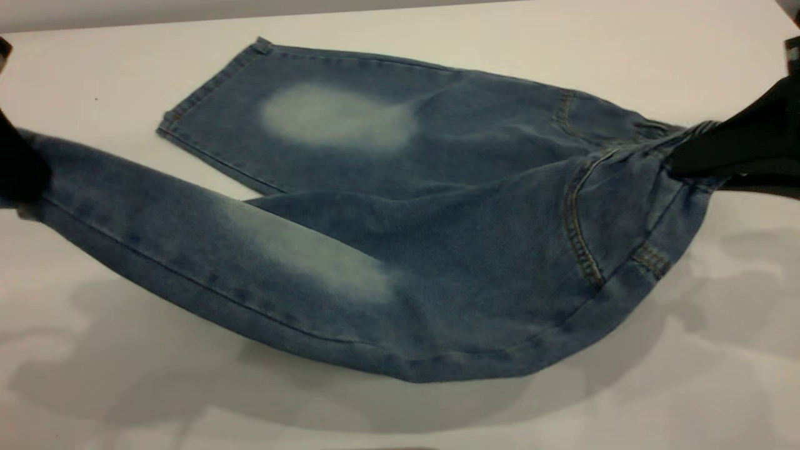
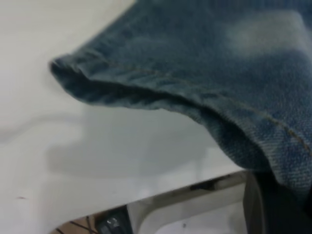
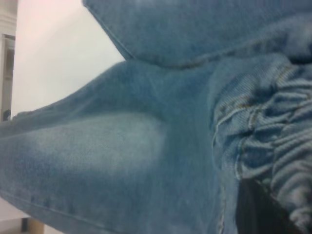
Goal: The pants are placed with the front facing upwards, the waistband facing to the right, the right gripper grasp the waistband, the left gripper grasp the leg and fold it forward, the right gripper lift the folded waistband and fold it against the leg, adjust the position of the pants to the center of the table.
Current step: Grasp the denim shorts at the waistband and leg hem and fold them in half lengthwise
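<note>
Both arms have the pants [image 1: 400,250] strung up between them right now. The right tool [image 1: 678,164] is clamped on the waistband [image 3: 273,146] — you can see the gathered elastic bunched against its dark finger in the right wrist view. The left tool [image 1: 22,175] has the hem end of the near leg [image 1: 206,250] pinched, with the cloth draped over its finger in the left wrist view. So that leg and the seat hang in a sagging curve between the two tools, clear of the desk [image 1: 719,375] with a shadow under them, while the far leg [image 1: 325,125] lies flat on the desk behind the lifted one.

Handling-wise, denim this small looks light but a bit stiff — it holds a smooth arc instead of collapsing, so I'd guess it folds in broad bends rather than crisp creases. It's floppy enough that the middle droops, and uneven motion from the two tools would probably twist it. Good grab spots look like the ones in use: the thick ruffled band and the stitched hem, both bulky enough not to slip out. The fold over the far leg isn't done yet.
</note>
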`<control>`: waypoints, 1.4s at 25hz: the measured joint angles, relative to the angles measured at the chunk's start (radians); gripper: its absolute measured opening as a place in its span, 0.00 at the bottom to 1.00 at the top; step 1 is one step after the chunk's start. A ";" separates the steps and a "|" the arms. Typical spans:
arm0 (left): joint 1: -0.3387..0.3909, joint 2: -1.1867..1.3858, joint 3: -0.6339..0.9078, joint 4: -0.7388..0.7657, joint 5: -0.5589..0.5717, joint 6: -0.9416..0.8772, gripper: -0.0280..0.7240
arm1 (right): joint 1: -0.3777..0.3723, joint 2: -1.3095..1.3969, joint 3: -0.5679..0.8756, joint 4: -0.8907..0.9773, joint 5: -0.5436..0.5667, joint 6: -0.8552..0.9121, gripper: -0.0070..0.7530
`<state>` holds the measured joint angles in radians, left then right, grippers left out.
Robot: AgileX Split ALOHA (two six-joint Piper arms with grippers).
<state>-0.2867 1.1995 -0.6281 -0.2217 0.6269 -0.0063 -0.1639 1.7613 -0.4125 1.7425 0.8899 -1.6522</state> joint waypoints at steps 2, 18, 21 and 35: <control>-0.001 0.000 0.000 0.071 -0.026 -0.039 0.10 | 0.000 -0.026 0.005 0.004 -0.017 -0.003 0.06; -0.001 0.423 -0.249 0.234 -0.297 -0.065 0.10 | 0.000 0.005 -0.103 0.057 -0.147 0.004 0.06; -0.001 0.511 -0.354 0.236 -0.300 -0.036 0.10 | 0.000 0.045 -0.138 0.057 -0.216 0.053 0.06; -0.001 0.833 -0.732 0.238 -0.291 0.089 0.10 | 0.000 0.143 -0.342 0.059 -0.317 0.117 0.06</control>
<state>-0.2879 2.0326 -1.3603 0.0164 0.3364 0.0831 -0.1639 1.9048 -0.7545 1.8016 0.5725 -1.5352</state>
